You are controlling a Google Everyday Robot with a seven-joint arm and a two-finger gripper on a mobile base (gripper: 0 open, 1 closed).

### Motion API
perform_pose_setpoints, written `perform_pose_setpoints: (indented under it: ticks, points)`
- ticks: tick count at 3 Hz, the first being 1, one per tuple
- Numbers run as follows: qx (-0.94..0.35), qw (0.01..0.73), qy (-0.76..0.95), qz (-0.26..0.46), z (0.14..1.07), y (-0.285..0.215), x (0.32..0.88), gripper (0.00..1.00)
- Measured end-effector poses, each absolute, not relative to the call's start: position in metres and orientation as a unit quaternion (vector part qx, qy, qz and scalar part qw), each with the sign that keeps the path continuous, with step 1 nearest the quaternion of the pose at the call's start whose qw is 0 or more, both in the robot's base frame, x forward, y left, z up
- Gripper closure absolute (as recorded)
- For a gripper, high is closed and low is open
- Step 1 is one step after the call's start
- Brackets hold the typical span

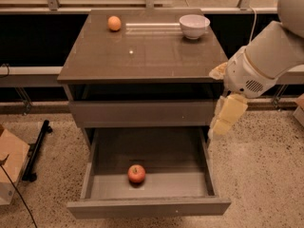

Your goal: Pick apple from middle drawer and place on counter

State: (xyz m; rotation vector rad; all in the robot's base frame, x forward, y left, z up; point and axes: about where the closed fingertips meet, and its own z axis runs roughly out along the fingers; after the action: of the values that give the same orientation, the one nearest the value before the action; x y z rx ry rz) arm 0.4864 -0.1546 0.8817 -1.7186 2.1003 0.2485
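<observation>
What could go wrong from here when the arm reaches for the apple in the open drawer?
1. The gripper hangs outside the right wall of the middle drawer, below the edge of the counter; it might clip either when swinging in.
2. The apple lies loose on the flat drawer floor and could roll if nudged.
</observation>
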Motion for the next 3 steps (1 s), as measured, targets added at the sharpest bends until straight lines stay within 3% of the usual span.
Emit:
perform_pose_setpoints:
  ticks: [3]
  points:
    - [-0.577,0.276,0.747,0.182,0.8,-0.105,0.512,0.0]
